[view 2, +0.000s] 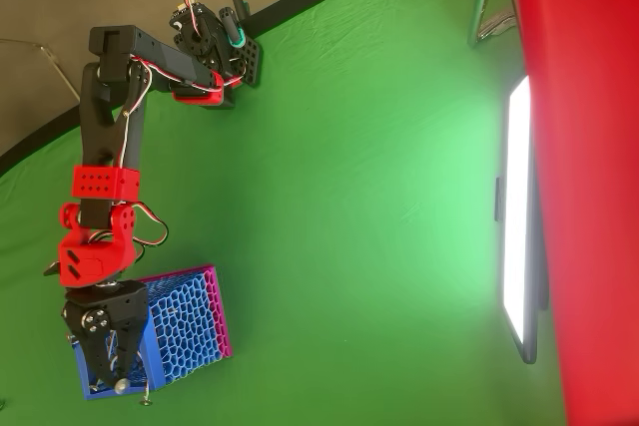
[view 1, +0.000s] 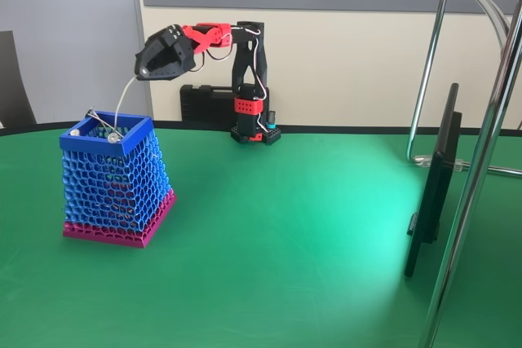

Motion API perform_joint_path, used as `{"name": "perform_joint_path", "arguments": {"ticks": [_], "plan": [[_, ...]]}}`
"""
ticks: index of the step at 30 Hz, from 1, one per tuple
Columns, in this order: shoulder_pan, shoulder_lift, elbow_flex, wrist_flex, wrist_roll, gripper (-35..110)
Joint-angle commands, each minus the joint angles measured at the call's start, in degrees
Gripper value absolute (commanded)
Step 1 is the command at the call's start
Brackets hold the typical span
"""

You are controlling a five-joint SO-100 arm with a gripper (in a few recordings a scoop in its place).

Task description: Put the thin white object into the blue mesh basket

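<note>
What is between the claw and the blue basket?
In the fixed view, the thin white cord hangs from the claw down into the basket; nothing else lies between them.

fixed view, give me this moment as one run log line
tool: shut on thin white cord | position: above blue honeycomb mesh basket | cord: hanging from tool, lower end inside rim | release: not yet done

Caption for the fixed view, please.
Gripper above the blue basket, white strand hanging from it into the basket's open top.
</note>
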Motion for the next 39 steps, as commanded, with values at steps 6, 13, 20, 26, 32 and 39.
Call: {"name": "perform_joint_path", "arguments": {"ticks": [6,13,20,26,32,39], "plan": [[3.60,-0.09,6.77,-6.94,5.63,0],[5.80,0.79,15.29,-12.39,5.71,14],[8.26,4.13,20.57,-12.57,4.83,22],[9.23,8.00,22.24,-12.57,3.78,23],[8.17,16.17,28.04,-12.57,0.53,20],[3.34,28.21,38.14,-6.86,-5.36,20]]}}
